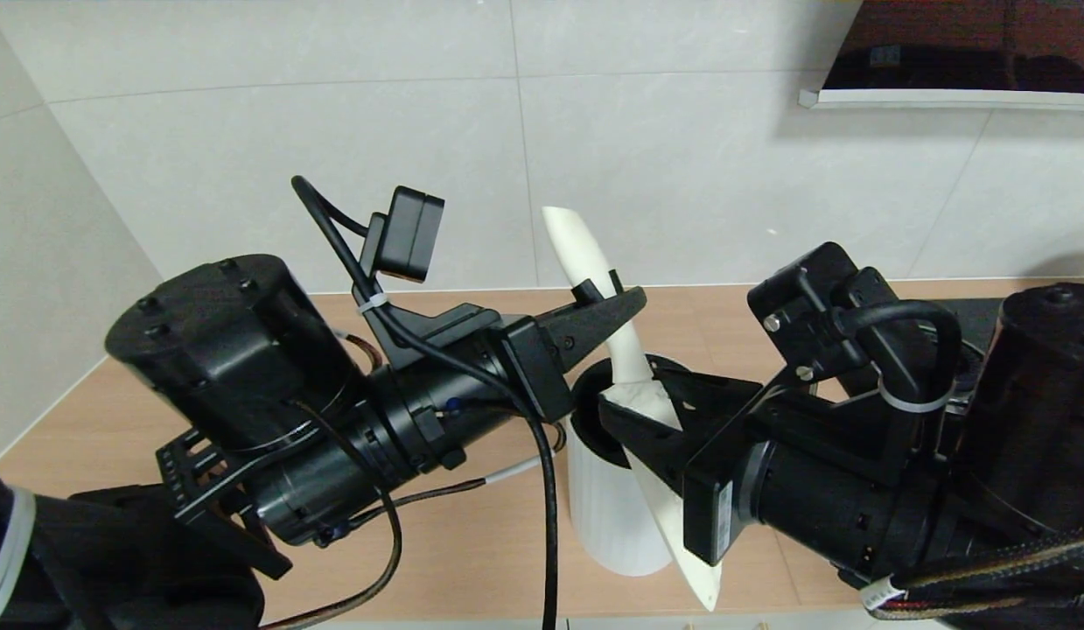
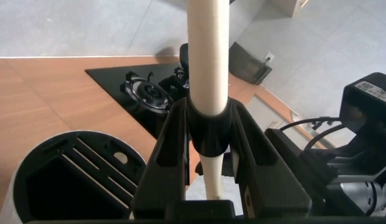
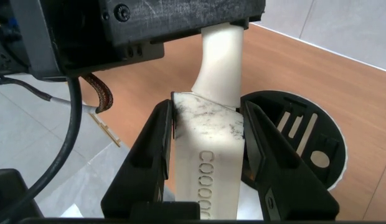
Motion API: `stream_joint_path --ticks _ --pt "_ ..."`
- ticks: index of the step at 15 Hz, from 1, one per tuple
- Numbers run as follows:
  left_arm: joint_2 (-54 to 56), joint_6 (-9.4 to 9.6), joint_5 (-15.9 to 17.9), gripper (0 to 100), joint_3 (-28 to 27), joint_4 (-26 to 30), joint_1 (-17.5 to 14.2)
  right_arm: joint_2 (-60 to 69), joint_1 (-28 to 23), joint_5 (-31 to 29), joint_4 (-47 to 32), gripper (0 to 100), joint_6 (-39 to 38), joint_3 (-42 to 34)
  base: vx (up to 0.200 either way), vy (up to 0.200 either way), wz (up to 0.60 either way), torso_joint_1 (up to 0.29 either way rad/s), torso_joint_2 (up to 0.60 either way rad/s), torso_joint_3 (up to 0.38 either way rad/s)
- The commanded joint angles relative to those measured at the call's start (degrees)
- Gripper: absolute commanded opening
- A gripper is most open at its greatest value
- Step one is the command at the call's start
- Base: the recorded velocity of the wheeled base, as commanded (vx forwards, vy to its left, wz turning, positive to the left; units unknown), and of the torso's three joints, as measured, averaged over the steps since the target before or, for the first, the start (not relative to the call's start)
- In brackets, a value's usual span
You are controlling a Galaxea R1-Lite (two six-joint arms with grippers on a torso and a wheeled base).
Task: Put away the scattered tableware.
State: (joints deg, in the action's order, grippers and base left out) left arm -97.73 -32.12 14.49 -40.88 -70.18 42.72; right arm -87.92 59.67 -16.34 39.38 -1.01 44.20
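Knife (image 1: 580, 249) is seen in the head view held at both ends above the holder (image 1: 607, 521) on the counter (image 1: 472, 534). Its handle is pinched by the left gripper (image 1: 607, 302) and its blade by the right gripper (image 1: 651, 398). The tip is angled down in front of the holder, outside the slots.

In the left wrist view the handle is clamped between the jaws, with the slotted top below and a stove (image 2: 146, 93) beyond.

In the right wrist view the blade is gripped flat, with the slots just beside it.

With both ends clamped, the blade could be twisted or snapped by an uneven pull. If one grip is released, the knife could slip. While it is tilted, a slot could be missed and the holder knocked over
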Motion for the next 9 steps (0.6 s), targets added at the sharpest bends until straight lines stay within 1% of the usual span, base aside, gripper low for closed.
stream_joint_path --ticks 1,2,3,5,8,9 --pt "0.4 -0.13 0.0 0 0.0 -0.1 0.0 -0.1 0.0 0.0 -0.1 0 0.0 0.0 0.000 0.000 0.00 0.000 0.00 0.000" --pt "0.5 -0.05 0.0 0 0.0 -0.1 0.1 -0.1 0.0 0.0 -0.1 0 0.0 0.0 0.000 0.000 0.00 0.000 0.00 0.000" --pt "0.5 -0.05 0.0 0 -0.1 -0.1 0.0 -0.1 0.0 0.1 -0.1 100 0.0 0.0 0.000 0.000 0.00 0.000 0.00 0.000" --pt "0.5 -0.05 0.0 0 -0.1 -0.2 0.0 -0.1 0.0 0.1 1.0 100 0.0 -0.1 0.000 0.000 0.00 0.000 0.00 0.000" --pt "1.8 1.01 -0.1 0 -0.2 -0.6 0.1 0.1 0.0 0.0 2.0 100 0.0 -0.3 0.000 0.000 0.00 0.000 0.00 0.000" --pt "3.2 1.80 0.0 0 -0.8 -0.6 0.1 1.0 -0.2 -0.1 2.8 100 0.0 -0.6 0.000 0.000 0.00 0.000 0.00 0.000"
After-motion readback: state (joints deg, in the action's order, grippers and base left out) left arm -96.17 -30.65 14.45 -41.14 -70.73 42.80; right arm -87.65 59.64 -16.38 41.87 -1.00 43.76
